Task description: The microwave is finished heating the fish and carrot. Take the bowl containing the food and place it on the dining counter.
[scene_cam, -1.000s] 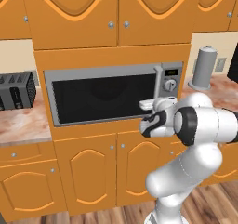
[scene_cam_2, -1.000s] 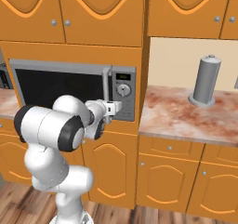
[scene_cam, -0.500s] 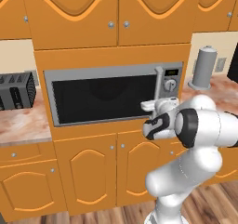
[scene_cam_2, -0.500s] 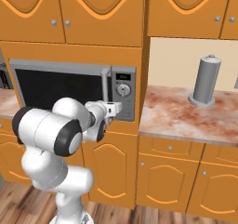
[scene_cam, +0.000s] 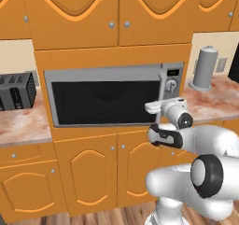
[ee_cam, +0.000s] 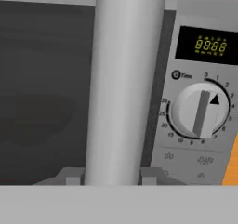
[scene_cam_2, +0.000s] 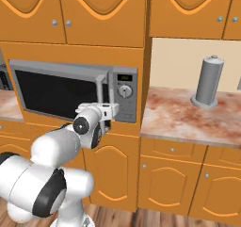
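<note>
- Gripping the microwave's vertical grey bar handle, the two-finger gripper has a finger tip on each side of the bar in the hand view, pressed against it near the lower end.
- One white robot arm with dark joints reaches to the handle; in the right base view the white hand sits right at the handle's lower part.
- One wide grey built-in microwave with a dark glass door sits in the orange wooden cabinet wall; its door looks slightly open, the handle side out from the frame.
- One small display with yellow-green digits is at the top of the control panel, and one round grey knob is below it, its pointer bar close to upright.
- Behind the dark glass the hand view shows one faint, darker rounded shape to the left of the handle; I cannot tell whether it is the bowl, and no fish or carrot can be made out.
- One black slotted toaster stands on the pinkish marbled counter left of the microwave.
- One tall grey cylinder on a round base stands on the marbled counter right of the microwave, well apart from the gripper.
- Two orange lower cabinet doors with small round knobs are directly under the microwave.
- Upper orange cabinet doors run above it; two knobs sit close together over the microwave in the left base view.
</note>
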